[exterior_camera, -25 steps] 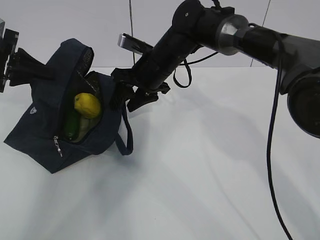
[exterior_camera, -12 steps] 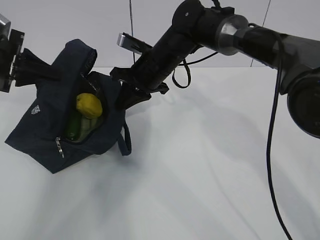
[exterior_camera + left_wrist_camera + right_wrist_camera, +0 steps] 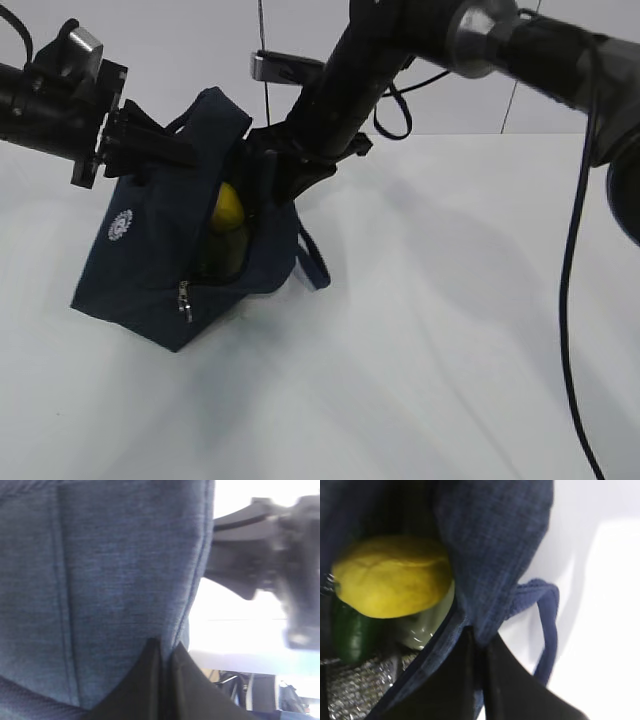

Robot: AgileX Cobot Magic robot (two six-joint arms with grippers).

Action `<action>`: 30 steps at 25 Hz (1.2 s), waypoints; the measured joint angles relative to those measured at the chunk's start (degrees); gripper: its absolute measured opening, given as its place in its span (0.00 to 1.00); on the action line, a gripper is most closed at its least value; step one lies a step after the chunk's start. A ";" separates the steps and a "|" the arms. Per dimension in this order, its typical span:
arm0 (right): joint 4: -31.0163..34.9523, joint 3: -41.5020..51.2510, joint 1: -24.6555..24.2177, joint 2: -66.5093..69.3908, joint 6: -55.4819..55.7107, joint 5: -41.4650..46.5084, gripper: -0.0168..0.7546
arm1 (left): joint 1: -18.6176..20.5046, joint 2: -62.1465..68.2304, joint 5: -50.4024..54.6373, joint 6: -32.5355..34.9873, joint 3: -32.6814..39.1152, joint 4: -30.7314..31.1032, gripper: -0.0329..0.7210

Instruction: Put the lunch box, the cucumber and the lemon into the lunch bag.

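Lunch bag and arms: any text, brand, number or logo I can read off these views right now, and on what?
No readable text in any view.
Small white round logo on the side of the lunch bag: too small and blurred to read.
Left gripper and right gripper, both pinching the bag fabric: no markings visible.
Lemon and cucumber inside: no labels.
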 joint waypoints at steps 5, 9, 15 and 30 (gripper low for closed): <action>-8.23 0.00 0.00 -6.11 2.38 1.25 0.03 | -4.01 0.00 -3.52 -5.15 0.00 -4.61 0.04; -11.53 0.00 0.00 -9.33 4.61 1.71 0.03 | -8.37 0.04 -7.00 -5.92 0.00 -8.19 0.04; -18.20 5.82 0.00 -14.28 7.18 1.82 0.03 | -13.84 0.04 -13.08 -7.43 0.00 -12.50 0.04; -27.63 10.69 0.00 -17.70 11.93 1.95 0.03 | -19.04 6.40 -12.70 -8.42 0.00 -18.29 0.04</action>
